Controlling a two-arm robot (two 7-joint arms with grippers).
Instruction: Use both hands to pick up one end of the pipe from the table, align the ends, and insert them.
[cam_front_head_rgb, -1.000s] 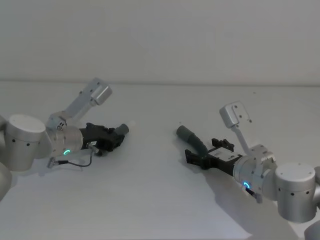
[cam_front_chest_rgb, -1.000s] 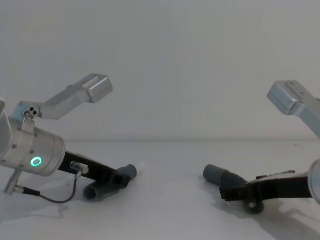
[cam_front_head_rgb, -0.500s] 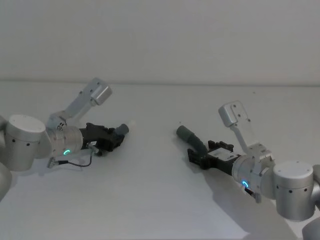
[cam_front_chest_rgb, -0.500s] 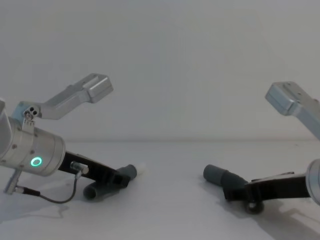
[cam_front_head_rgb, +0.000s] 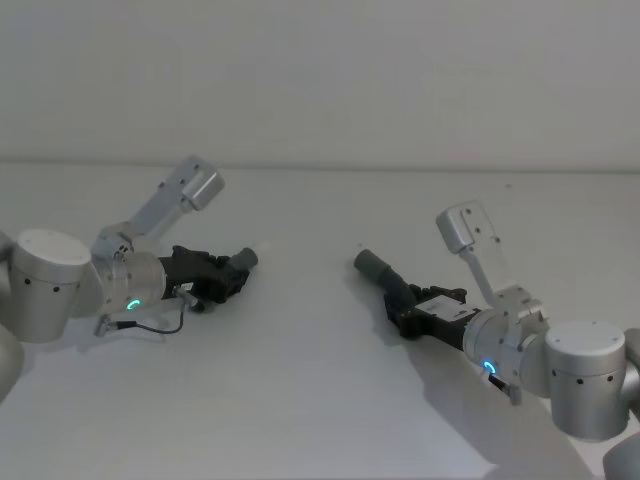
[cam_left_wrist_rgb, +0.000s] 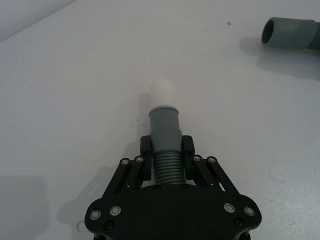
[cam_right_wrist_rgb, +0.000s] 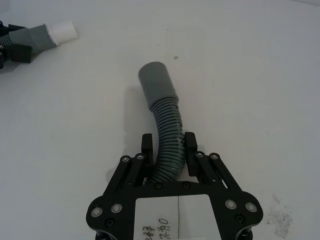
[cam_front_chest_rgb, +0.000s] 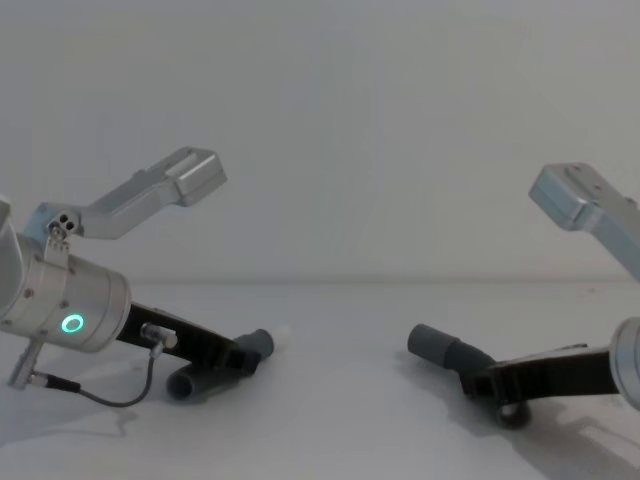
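Observation:
The pipe lies on the white table (cam_front_head_rgb: 320, 400) as two grey pieces. My left gripper (cam_left_wrist_rgb: 166, 161) is shut on the ribbed part of the left piece (cam_front_head_rgb: 245, 261), low over the table at the left. Its narrow white tip (cam_left_wrist_rgb: 162, 91) points toward the other piece. At the right, my right gripper (cam_right_wrist_rgb: 168, 147) is shut on the ribbed hose of the thicker piece (cam_right_wrist_rgb: 167, 135). That piece's round collar mouth (cam_front_head_rgb: 368, 263) points toward the left piece. A wide gap of table separates the two ends. From the side, the white tip (cam_front_chest_rgb: 283, 334) and the collar (cam_front_chest_rgb: 432, 343) sit at about the same height.
A thin black cable (cam_front_chest_rgb: 110, 398) loops below the left arm, with both ends plugged into it. The table's far edge meets a plain wall (cam_front_head_rgb: 320, 80). A small dark speck (cam_right_wrist_rgb: 175, 57) marks the surface near the collar.
The right gripper's fingers have closed in on the collar piece's ribbed hose and slid slightly forward along it. The left gripper and its piece have stayed still.

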